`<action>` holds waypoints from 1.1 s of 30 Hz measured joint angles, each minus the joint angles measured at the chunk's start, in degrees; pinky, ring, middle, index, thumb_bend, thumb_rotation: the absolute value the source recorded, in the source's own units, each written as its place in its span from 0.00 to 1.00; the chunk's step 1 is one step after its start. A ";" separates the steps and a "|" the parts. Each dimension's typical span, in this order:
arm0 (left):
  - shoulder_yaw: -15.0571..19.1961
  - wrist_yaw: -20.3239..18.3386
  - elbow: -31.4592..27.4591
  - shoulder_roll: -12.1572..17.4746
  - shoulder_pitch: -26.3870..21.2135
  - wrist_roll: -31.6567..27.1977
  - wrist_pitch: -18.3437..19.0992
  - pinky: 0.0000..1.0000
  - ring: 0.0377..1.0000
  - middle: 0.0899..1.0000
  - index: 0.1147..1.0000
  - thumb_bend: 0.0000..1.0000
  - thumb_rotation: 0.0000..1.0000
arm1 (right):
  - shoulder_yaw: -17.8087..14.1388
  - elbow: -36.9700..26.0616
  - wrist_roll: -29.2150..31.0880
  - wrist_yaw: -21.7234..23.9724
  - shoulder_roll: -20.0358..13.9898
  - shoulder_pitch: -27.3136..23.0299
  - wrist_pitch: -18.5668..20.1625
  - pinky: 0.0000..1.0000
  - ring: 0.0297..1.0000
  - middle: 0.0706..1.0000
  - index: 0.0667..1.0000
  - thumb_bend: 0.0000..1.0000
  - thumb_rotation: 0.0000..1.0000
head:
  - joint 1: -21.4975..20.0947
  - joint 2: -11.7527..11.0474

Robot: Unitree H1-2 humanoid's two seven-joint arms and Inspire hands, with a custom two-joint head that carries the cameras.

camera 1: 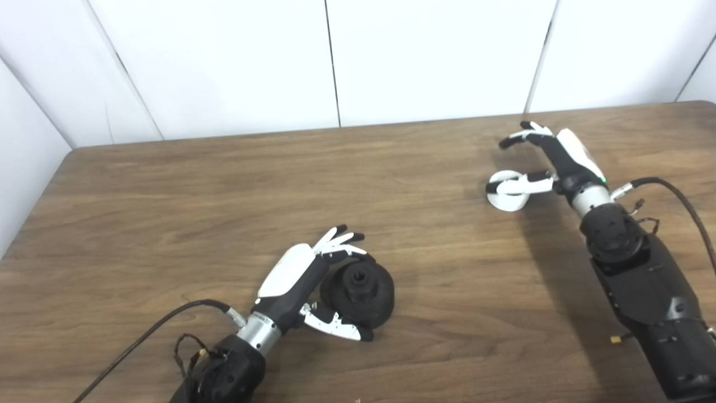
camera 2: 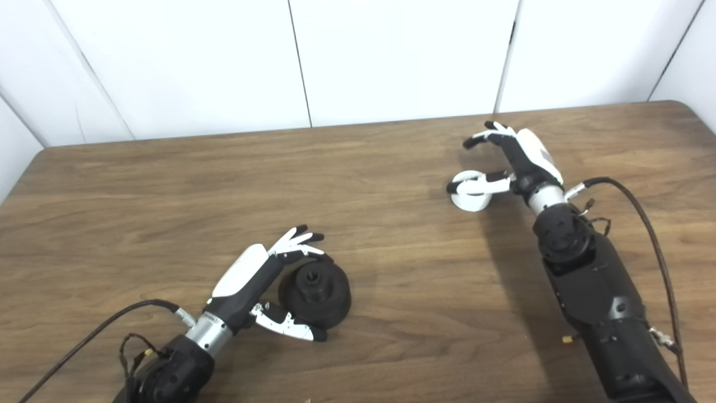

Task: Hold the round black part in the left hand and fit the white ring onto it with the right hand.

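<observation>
White wall panels stood behind the wooden bench [camera 1: 224, 196]. Near its front, the left hand [camera 1: 305, 280] held the round black part [camera 1: 358, 294] between finger and thumb. Far right, the right hand [camera 1: 551, 159], open, hovered over the white ring [camera 1: 506, 193].

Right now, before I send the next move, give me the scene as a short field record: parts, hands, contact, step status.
black part: round black part rests on the table, near front left
white ring: white ring lies flat on the table, far right
left hand: left hand partly closed around the black part, fingers above, thumb below; part held
right hand: right hand open, thumb over the ring, fingers spread beyond it; ring not lifted
parts: well apart, not joined
step status: black part held, ring not held yet
</observation>
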 measured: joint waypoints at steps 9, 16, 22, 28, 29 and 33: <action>0.11 -0.27 0.04 -0.02 0.03 -0.24 -0.17 0.92 1.00 0.91 0.56 0.89 0.22 | 0.54 0.01 -1.17 1.38 -1.18 0.00 0.52 1.00 1.00 0.97 0.68 1.00 0.33 | -0.18 -0.09; 0.16 -0.23 0.05 -0.03 0.00 0.14 -0.21 0.90 1.00 0.91 0.56 0.89 0.22 | 1.08 -3.74 -1.77 3.93 -2.70 0.23 2.33 1.00 1.00 0.97 0.67 1.00 0.33 | -0.35 0.17; 0.16 -0.26 0.06 -0.08 -0.03 0.13 -0.18 0.91 1.00 0.92 0.56 0.89 0.21 | 1.34 -5.04 -1.87 5.48 -3.78 0.71 3.29 1.00 1.00 0.96 0.66 1.00 0.32 | -0.26 0.35; 0.24 -0.39 0.04 -0.12 -0.03 0.07 0.09 0.90 1.00 0.91 0.57 0.89 0.21 | 1.86 -5.37 -2.29 5.91 -3.92 1.35 3.46 0.99 1.00 0.96 0.66 1.00 0.30 | -0.18 0.53; 0.23 -0.39 0.02 -0.13 -0.03 0.08 0.15 0.90 1.00 0.91 0.57 0.89 0.20 | 1.97 -5.36 -2.30 5.98 -3.90 1.37 3.46 0.99 1.00 0.96 0.65 1.00 0.30 | -0.18 0.53; 0.24 -0.37 -0.01 -0.19 -0.03 0.12 0.20 0.90 1.00 0.91 0.57 0.89 0.20 | 2.02 -5.25 -2.35 5.97 -3.87 1.37 3.46 0.99 1.00 0.96 0.65 0.99 0.28 | -0.09 0.70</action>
